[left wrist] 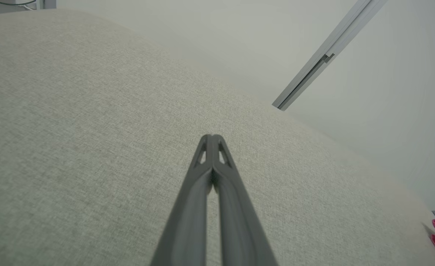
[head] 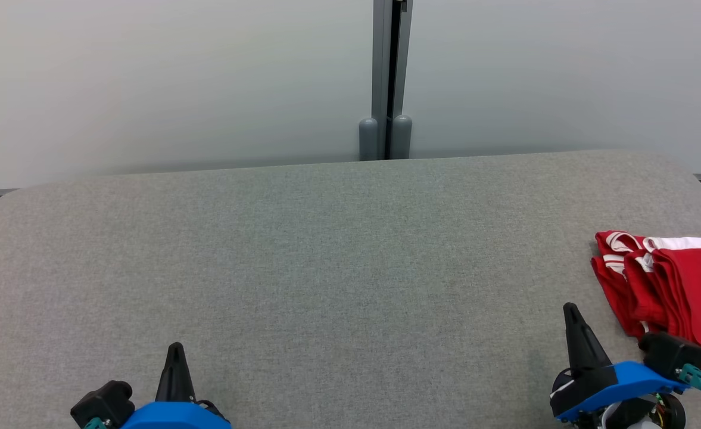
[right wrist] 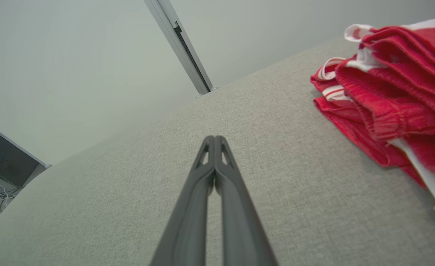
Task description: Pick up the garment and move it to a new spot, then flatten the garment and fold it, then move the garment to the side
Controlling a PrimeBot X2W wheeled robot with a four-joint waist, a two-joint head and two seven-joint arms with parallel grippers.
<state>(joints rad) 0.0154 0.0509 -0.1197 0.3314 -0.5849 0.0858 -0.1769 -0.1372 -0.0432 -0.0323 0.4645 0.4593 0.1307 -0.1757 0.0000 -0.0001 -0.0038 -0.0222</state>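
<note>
Left tool [head: 175,351] and right tool [head: 572,316] hover clenched, empty (folded red garment [head: 684,280] beside the right).

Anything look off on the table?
Nothing spilled or damaged. The red garment lies in loose, uneven folds at the right end of the table, partly out of the head view. Shut and empty: left gripper, right gripper.

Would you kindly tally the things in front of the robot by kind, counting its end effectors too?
red garment: 1, in a folded heap
end effectors: 2 (left end effector, right end effector, both shut)
grey table: 1
Total: 4
</note>
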